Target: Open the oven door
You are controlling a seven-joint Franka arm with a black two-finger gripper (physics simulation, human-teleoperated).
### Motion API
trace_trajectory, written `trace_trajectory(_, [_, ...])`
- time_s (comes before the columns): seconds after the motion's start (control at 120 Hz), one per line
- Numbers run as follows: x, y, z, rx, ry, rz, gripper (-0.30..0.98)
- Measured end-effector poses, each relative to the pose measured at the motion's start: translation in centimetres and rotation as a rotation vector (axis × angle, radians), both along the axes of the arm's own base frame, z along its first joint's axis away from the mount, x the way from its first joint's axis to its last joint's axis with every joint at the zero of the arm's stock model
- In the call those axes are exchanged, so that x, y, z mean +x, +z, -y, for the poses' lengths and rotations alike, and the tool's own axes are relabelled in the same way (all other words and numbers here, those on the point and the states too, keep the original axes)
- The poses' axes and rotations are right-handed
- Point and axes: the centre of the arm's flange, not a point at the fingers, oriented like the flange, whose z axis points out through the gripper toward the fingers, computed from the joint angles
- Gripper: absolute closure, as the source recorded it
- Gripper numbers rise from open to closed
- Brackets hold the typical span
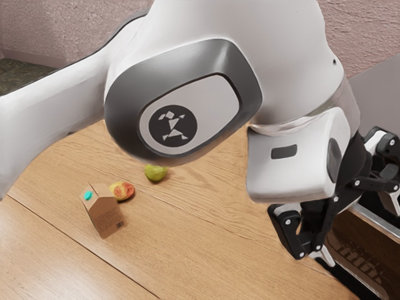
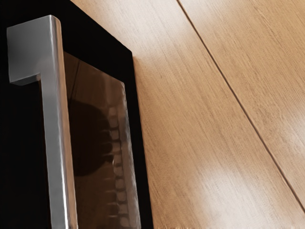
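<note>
The gripper (image 1: pixel 358 229) is at the exterior view's right, in front of the oven, with its two fingers spread wide apart. One fingertip is low by the dark lower edge of the oven door (image 1: pixel 362 247); the other is higher, near the view's right edge. Between and behind them runs a pale metal bar (image 1: pixel 379 219), partly hidden by the hand. In the wrist view the silver handle (image 2: pixel 58 143) stands out from the black oven door (image 2: pixel 26 143), beside its brown glass window (image 2: pixel 90 157). How far the door stands ajar, I cannot tell.
On the wooden table (image 1: pixel 206 250) stand a small brown carton (image 1: pixel 104 212), a red-yellow fruit (image 1: pixel 123 191) and a green pear (image 1: pixel 155 172), away from the oven. The arm spans the upper part of the exterior view. Wood tabletop (image 2: pixel 205 124) borders the door.
</note>
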Motion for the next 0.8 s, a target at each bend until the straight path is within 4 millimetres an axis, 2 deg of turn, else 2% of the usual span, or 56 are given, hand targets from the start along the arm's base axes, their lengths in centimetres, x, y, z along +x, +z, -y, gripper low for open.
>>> trace_trajectory(0.183, [2.1, -0.7, -0.7, 0.003, -0.024, 0.019, 0.00])
trace_trajectory(0.308, [0.7, -3.5, -0.1, 0.070, -0.035, 0.054, 0.00])
trace_trajectory(0.367, [0.4, -4.2, 0.4, 0.072, -0.048, 0.075, 0.00])
trace_trajectory(0.508, [0.7, -4.0, 0.7, 0.058, -0.043, 0.140, 0.00])
trace_trajectory(0.65, [1.8, -2.9, -0.7, 0.077, 0.031, 0.195, 0.00])
trace_trajectory(0.717, [1.8, -2.3, -1.4, 0.091, 0.066, 0.199, 0.00])
trace_trajectory(0.8, [1.6, -3.9, -1.4, 0.112, 0.104, 0.181, 0.00])
